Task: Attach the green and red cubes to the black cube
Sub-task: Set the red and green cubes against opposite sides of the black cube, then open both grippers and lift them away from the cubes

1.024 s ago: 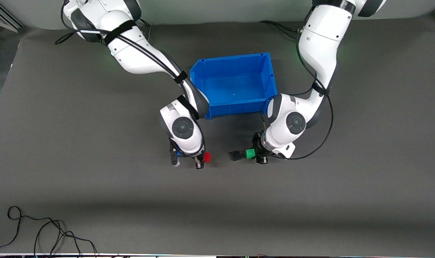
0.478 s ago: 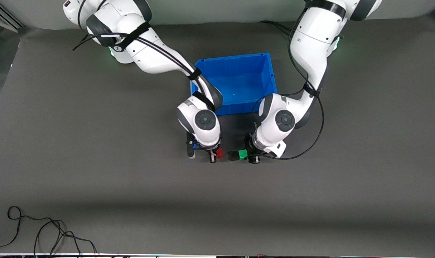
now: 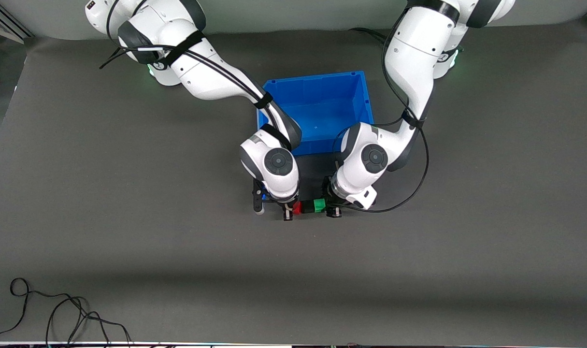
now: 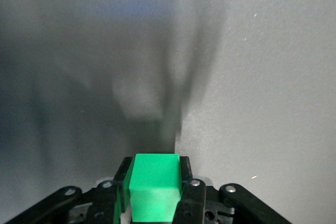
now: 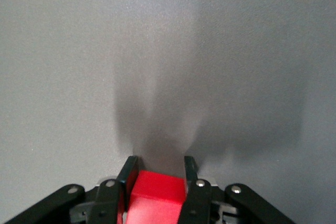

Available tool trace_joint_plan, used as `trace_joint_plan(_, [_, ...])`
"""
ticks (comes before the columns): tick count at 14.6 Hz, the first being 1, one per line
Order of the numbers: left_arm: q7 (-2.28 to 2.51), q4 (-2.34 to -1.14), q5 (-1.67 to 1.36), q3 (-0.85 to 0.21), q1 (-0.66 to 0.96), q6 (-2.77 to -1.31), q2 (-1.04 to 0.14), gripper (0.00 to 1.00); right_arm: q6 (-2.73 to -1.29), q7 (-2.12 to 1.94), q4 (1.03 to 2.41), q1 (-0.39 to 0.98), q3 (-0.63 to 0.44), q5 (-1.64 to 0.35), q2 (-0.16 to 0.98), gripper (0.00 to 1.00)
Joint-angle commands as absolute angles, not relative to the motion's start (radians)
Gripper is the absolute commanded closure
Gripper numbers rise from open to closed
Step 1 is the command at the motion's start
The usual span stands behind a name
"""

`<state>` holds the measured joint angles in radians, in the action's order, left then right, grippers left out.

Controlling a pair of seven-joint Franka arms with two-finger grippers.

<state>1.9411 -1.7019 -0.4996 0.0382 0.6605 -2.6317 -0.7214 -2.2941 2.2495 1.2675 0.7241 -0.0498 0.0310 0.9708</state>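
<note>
Over the grey mat (image 3: pixel 129 193), just nearer the camera than the blue bin (image 3: pixel 317 108), we see the left gripper (image 3: pixel 333 209) clamped on the green cube (image 3: pixel 319 205) and the right gripper (image 3: pixel 288 210) clamped on the red cube (image 3: pixel 297 207) (black cube (image 3: pixel 307 207) between them).

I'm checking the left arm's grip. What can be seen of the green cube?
The green cube is small, bright, plain and smooth, like plastic. It sits clamped between the left gripper fingers, held level over the grey mat nearer the front camera than the blue bin. It lines up beside the red cube, something dark between them.
</note>
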Motion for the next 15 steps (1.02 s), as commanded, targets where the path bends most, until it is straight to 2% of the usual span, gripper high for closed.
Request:
trace_joint_plan(1, [1.959,-1.663,-0.508,0.052,0.683,-2.638,-0.752,0.96,-2.272,2.296,1.224,0.733,-0.057,0.06,1.003,1.0])
trace_joint_plan(4, [1.957,-1.66,-0.508,0.052,0.693,-2.64,-0.759,0.71,-2.272,2.295,1.224,0.733,-0.057,0.061,1.005,1.0])
trace_joint_plan(5, [1.956,-1.66,-0.503,0.052,0.695,-2.643,-0.761,0.52,-2.272,2.295,1.224,0.733,-0.057,0.061,1.006,1.0])
trace_joint_plan(7, [1.947,-1.66,-0.499,0.052,0.693,-2.642,-0.759,0.0,-2.272,2.295,1.224,0.733,-0.057,0.061,1.009,1.0])
trace_joint_plan(10, [1.939,-1.661,-0.495,0.067,0.678,-2.625,-0.749,0.0,-2.272,2.293,1.221,0.732,-0.057,0.06,1.009,1.0])
trace_joint_plan(11, [1.921,-1.669,-0.482,0.075,0.669,-2.619,-0.741,0.0,-2.272,2.293,1.221,0.73,-0.057,0.06,1.008,0.66])
trace_joint_plan(12, [1.886,-1.674,-0.462,0.089,0.655,-2.597,-0.726,0.0,-2.273,2.286,1.218,0.732,-0.057,0.061,1.009,0.37])
trace_joint_plan(13, [1.847,-1.675,-0.453,0.103,0.635,-2.556,-0.716,0.0,-2.273,2.284,1.216,0.732,-0.057,0.061,1.008,0.01])
trace_joint_plan(15, [1.749,-1.678,-0.451,0.11,0.576,-2.487,-0.689,0.0,-2.273,2.273,1.201,0.726,-0.057,0.064,1.0,0.0])
